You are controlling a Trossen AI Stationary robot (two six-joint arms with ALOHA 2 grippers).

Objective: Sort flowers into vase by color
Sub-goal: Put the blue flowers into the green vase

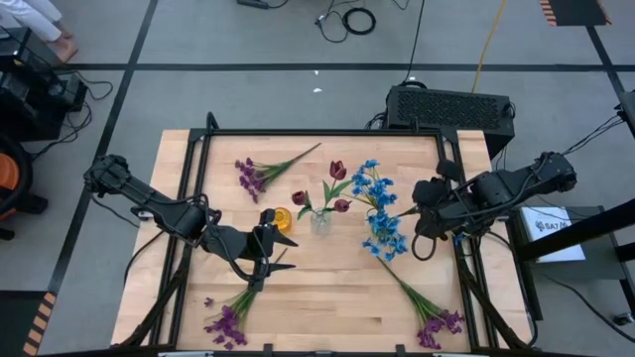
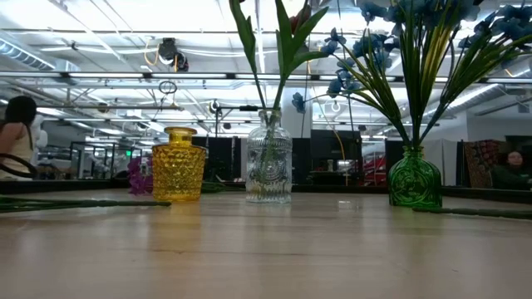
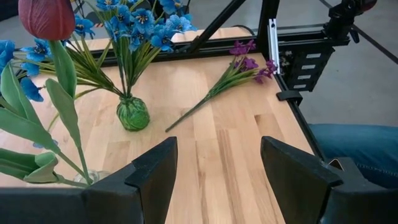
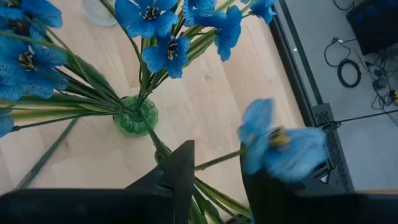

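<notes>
Wooden table [image 1: 327, 288] with three vases, loose purple sprigs [image 1: 230, 322]

from my station the light reads bright and even, coming from the long ceiling strips [image 2: 100, 41] visible in the low view. the wooden table [image 1: 327, 288] shows only faint, soft shadows under the arms. in the low view the near tabletop is soft and out of focus, while the yellow vase [image 2: 178, 164] is sharp. close to the right wrist camera, one blue flower [image 4: 283, 142] is smeared with blur.

Table-level and two wrist cameras share the green vase [image 2: 415, 178].
</notes>
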